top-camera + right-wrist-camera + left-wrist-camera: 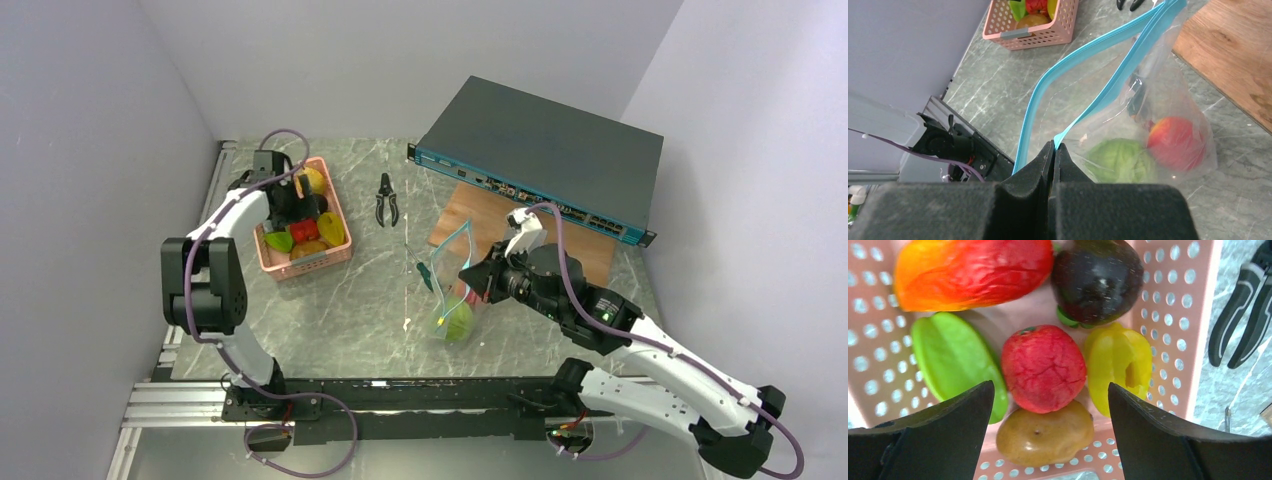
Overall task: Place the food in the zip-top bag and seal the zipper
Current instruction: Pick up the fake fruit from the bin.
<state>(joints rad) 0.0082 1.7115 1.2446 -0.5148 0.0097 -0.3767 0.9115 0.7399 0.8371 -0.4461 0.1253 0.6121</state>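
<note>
My left gripper (1048, 392) is open and hangs over the pink basket (334, 255), its jaws either side of a red fruit (1043, 367) and a brown fruit (1045, 436). A green star fruit (955, 360), a yellow pepper (1118, 360), an orange-red fruit (973, 270) and a dark purple fruit (1098, 277) lie around them. My right gripper (1054, 146) is shut on the teal zipper (1088, 107) of the clear zip-top bag (455, 290) and holds its mouth open. Inside the bag lie a green fruit (1118, 160) and a red fruit (1173, 142).
Black pliers (387, 200) lie right of the basket. A wooden board (480, 215) sits behind the bag with a dark network switch (545, 150) on top of it. Grey walls stand close on the left and right.
</note>
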